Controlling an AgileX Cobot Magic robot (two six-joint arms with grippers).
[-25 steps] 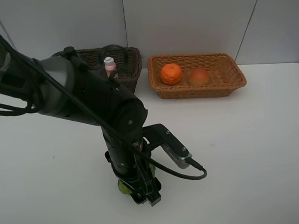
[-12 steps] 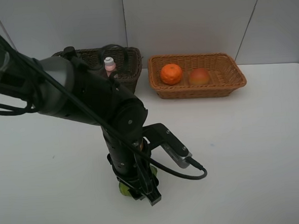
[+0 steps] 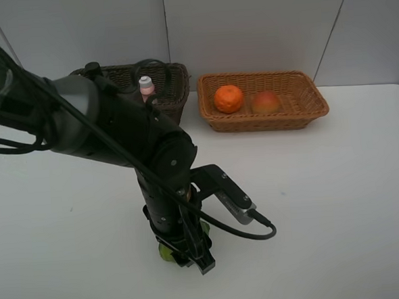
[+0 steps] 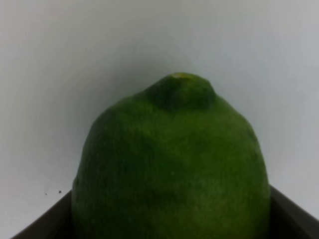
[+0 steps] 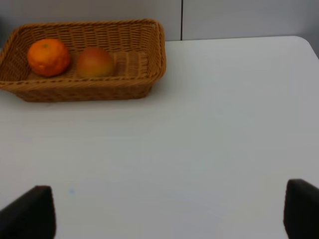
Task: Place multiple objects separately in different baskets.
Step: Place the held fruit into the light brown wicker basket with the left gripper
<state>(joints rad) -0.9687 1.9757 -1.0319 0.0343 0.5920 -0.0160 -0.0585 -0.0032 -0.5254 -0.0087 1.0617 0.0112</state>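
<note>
The green citrus fruit (image 3: 164, 252) lies on the white table near its front edge, mostly hidden under my left gripper (image 3: 185, 253), which points straight down onto it. In the left wrist view the fruit (image 4: 169, 164) fills the gap, and both dark fingers (image 4: 294, 211) press its sides. The orange (image 3: 228, 98) and the peach-like fruit (image 3: 266, 103) lie in the light tan basket (image 3: 305, 107). The pink white-capped bottle (image 3: 146, 87) stands in the dark brown basket (image 3: 173, 76). My right gripper (image 5: 167, 214) is open over bare table, well short of the tan basket (image 5: 155, 50).
The left arm's dark bulk and cables (image 3: 103, 128) cover much of the left half of the table and part of the dark basket. Both baskets stand against the back wall. The table's right edge shows at the far right.
The left gripper's fingers have drawn in against the green fruit. The right arm and the things in the baskets have not moved.
</note>
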